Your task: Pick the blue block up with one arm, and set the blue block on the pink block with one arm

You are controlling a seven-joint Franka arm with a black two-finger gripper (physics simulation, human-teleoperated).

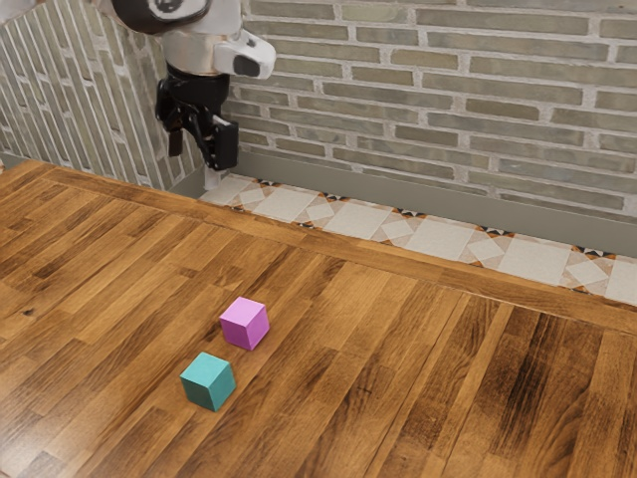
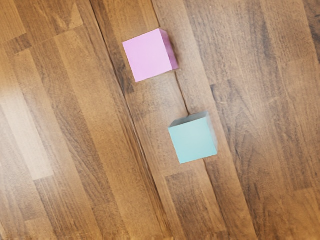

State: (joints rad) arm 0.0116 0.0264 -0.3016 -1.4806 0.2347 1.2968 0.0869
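Teal-blue, the blue block (image 1: 208,380) sits flat on the table (image 1: 448,398) near the pink block (image 1: 245,323), not touching it, so you have every step left: grasp, lift, stack. Your jaws hang empty, high above the pink block; open or closed, you cannot tell. Being a cube, it has no long axis; its sides run roughly parallel to the pink block's
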